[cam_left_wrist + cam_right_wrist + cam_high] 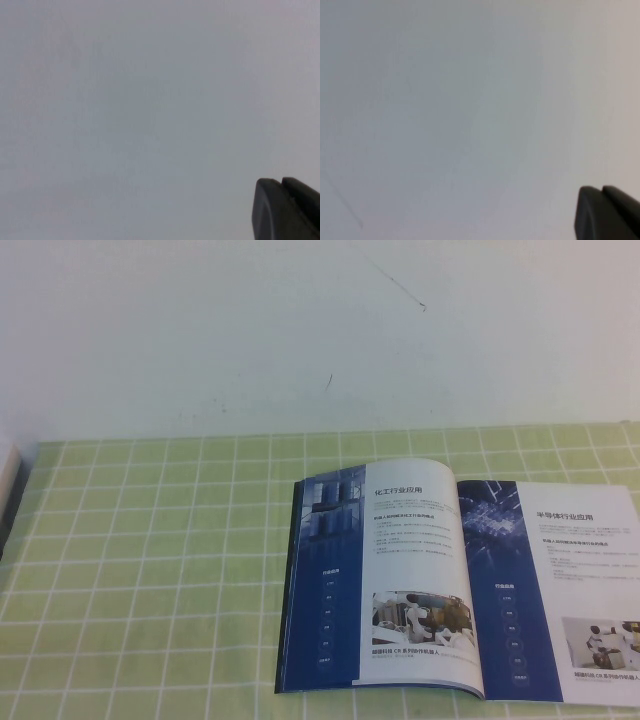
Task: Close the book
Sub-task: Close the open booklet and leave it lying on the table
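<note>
An open book (420, 570) with blue and white printed pages lies flat on the green checked tablecloth (150, 570), at the front right of the high view. Its left page bulges up slightly near the spine, and its right page runs past the picture's right edge. Neither arm shows in the high view. My left gripper (281, 181) appears only in the left wrist view, dark fingers pressed together against a blank pale wall. My right gripper (601, 189) looks the same in the right wrist view, shut with nothing held. Both are away from the book.
A white wall (320, 330) rises behind the table's far edge. A pale object with a dark side (8, 490) pokes in at the left edge of the cloth.
</note>
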Tool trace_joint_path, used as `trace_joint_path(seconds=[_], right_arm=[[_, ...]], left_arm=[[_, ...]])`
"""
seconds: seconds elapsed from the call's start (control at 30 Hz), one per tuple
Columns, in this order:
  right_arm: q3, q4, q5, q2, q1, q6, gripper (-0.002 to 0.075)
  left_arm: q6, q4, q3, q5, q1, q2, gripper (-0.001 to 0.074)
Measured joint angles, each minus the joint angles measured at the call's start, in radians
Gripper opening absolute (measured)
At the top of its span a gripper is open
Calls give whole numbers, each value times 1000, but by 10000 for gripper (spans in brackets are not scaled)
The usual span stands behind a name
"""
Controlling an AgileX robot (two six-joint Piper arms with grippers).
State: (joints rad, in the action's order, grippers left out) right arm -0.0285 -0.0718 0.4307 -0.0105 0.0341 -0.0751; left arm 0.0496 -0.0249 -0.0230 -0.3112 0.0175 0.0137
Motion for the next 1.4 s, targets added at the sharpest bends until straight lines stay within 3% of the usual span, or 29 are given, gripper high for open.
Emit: trace_joint_path(seconds=[0.23,0.4,0.5,0.73,0.93,1.07,1.27,1.4], right_arm=[[0,10,305,-2,0,0,-3],[0,54,326,-2,0,0,-3],[41,45,170,-2,0,0,-3],[297,-7,-356,2,0,0,-3],[429,-10,-712,123,0,0,-3],[456,13,-903,268,0,-14,-3],[460,236,-1014,491,0,-314,-3],[460,380,-1014,615,0,-550,-3]], left_arm=[[0,0,0,-104,0,0,-4],[0,0,0,-114,0,0,-4],[0,0,8,-67,0,0,-4],[-6,0,204,327,0,-20,-4],[-11,-87,369,650,0,-221,-4],[-7,-183,396,720,0,-374,-4],[20,-363,401,684,0,-627,-4],[146,-509,449,704,0,-806,-4]])
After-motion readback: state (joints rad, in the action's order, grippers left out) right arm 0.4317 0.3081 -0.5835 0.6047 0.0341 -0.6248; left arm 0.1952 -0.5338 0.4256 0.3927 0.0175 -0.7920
